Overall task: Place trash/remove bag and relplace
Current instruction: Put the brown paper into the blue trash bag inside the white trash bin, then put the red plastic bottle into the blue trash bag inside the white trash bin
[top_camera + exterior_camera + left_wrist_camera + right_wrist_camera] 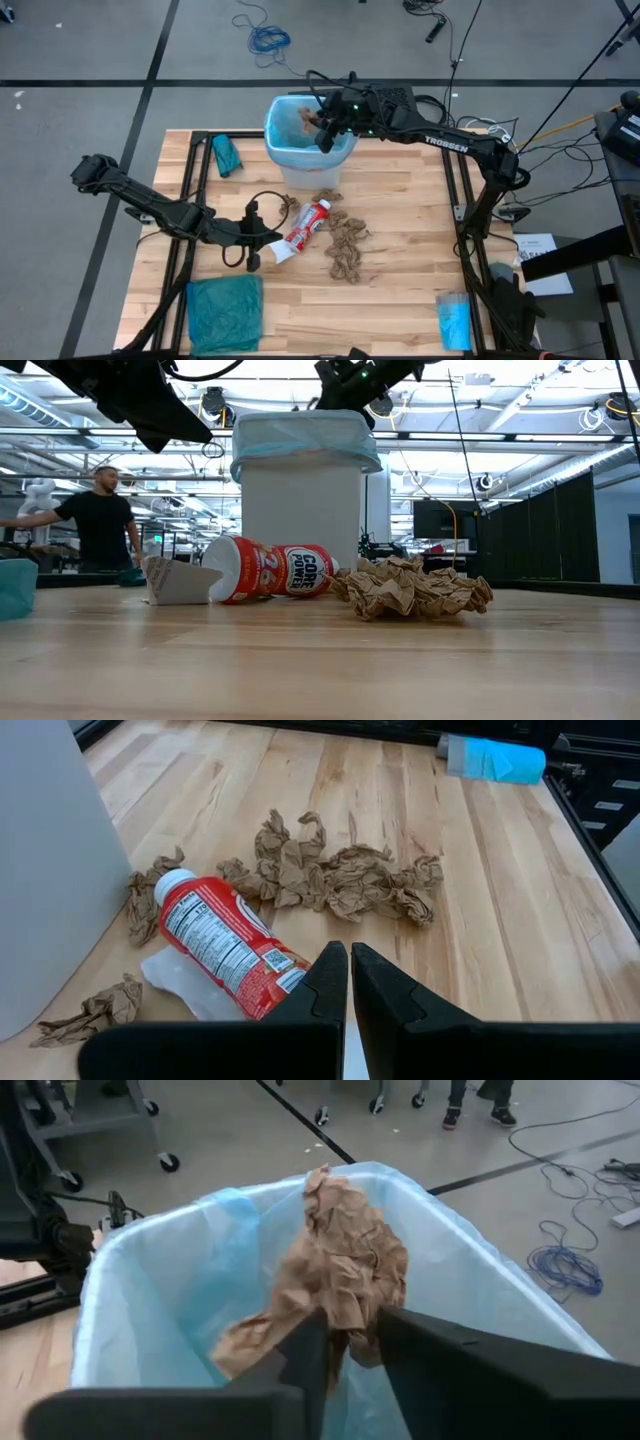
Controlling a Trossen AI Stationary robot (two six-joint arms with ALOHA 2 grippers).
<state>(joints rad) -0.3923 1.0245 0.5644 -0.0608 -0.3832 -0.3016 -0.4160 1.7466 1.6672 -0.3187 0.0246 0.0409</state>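
The right gripper (345, 1342) hangs over the open mouth of the white bin (300, 170), at about twelve o'clock on the wooden table (400, 300), its fingers (300, 1355) slightly apart with a crumpled brown paper scrap (340, 1270) between them and touching both. Whether they clamp it tightly cannot be told. The left gripper (349, 982) hangs well above the table at about eight o'clock, fingers together and empty, just beside the red-and-white bottle (306, 228).

The right wrist and high views look down into the bin: the light-blue bag (190, 1260) lines it, and the scrap hangs above the inside; the bottom is hidden. The low view shows the bag folded over the bin's rim, and a person (100, 520) standing in the room behind, which no other view gives. The high view shows the table's edges: a folded teal bag (225, 312) at seven o'clock, a smaller teal bundle (226, 154) at ten o'clock beside the bin, and a bright-blue roll (454, 320) at five o'clock.

The rest of the trash lies near the table's middle. A pile of brown paper scraps (346, 246) sits at three o'clock from the bottle, with smaller scraps (326, 196) between it and the bin. The bottle lies on its side, resting on a piece of white paper (185, 982).
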